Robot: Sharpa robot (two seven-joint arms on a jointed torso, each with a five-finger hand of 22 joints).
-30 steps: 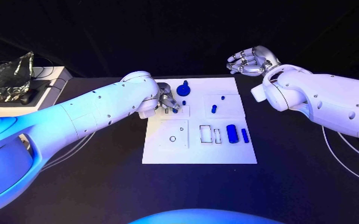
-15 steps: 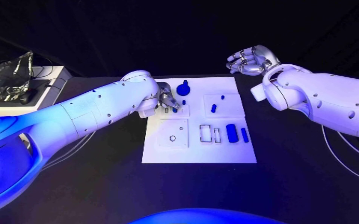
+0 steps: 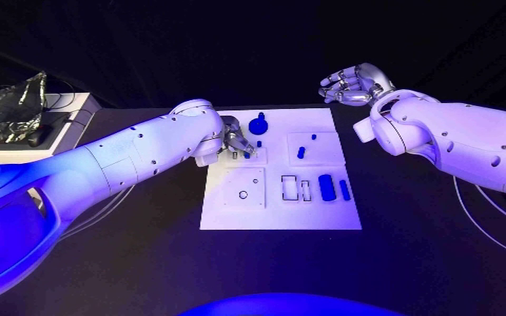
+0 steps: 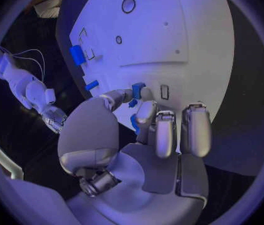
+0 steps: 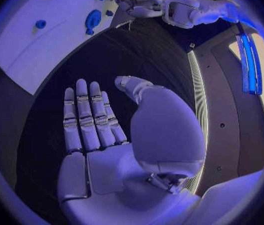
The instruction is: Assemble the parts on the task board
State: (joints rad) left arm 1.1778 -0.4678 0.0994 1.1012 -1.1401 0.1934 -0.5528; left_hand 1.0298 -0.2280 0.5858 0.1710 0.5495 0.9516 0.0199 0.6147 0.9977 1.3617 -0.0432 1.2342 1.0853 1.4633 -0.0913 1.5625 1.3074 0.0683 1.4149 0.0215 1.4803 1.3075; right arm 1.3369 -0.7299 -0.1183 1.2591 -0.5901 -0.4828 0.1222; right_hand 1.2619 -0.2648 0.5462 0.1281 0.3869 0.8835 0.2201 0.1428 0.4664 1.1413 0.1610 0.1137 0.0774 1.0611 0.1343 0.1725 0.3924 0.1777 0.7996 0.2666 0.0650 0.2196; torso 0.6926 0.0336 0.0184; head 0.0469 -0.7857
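The white task board (image 3: 276,213) lies mid-table. My left hand (image 3: 234,140) hovers low over its far left panel and pinches a small blue part (image 4: 138,88) between thumb and finger, close above a small slot (image 4: 164,91). Just beyond the hand a round blue knob (image 3: 258,123) stands in the board. A thick blue cylinder (image 3: 327,187) and a thin blue bar (image 3: 345,190) lie at the board's right side, with a short blue piece (image 3: 302,153) farther back. My right hand (image 3: 355,85) hangs in the air past the board's far right corner, holding nothing.
Empty rectangular slots (image 3: 289,188) and a round hole (image 3: 243,194) sit in the near half of the board. A white box with a dark crumpled object (image 3: 26,107) stands at the table's far left. Black tabletop surrounds the board.
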